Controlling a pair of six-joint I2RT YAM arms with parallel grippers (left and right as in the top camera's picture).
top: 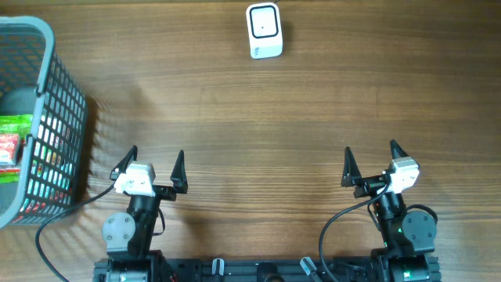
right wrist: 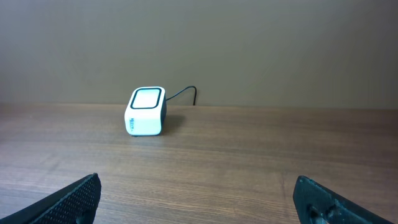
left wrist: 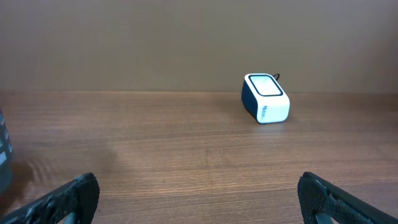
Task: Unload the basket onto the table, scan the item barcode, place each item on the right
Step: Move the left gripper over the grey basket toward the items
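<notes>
At the left edge of the overhead view stands a grey plastic basket [top: 59,102] with mesh walls, partly cut by the frame. Inside it, at the middle left, lies a green packet [top: 14,127], and just below it a red and white packet [top: 8,147]; which one carries the barcode I cannot tell. To the right of the basket, in the lower left of the frame, the left gripper [top: 156,155] hangs over the wooden table [top: 235,117]. Its two black fingers are spread wide with nothing between them. In the left wrist view its fingertips [left wrist: 78,196] show only at the lower corners.

At the top centre of the overhead view, well apart from both arms and from the basket, sits the white barcode scanner [top: 264,30], a small box with a dark-framed window on top. The left wrist view shows the barcode scanner [left wrist: 266,98] right of centre. The right wrist view shows the barcode scanner [right wrist: 146,111] left of centre, with a thin dark cable [right wrist: 186,92] coming from behind it.

In the lower right of the overhead view the right gripper [top: 371,149] is also spread wide and holds nothing
</notes>
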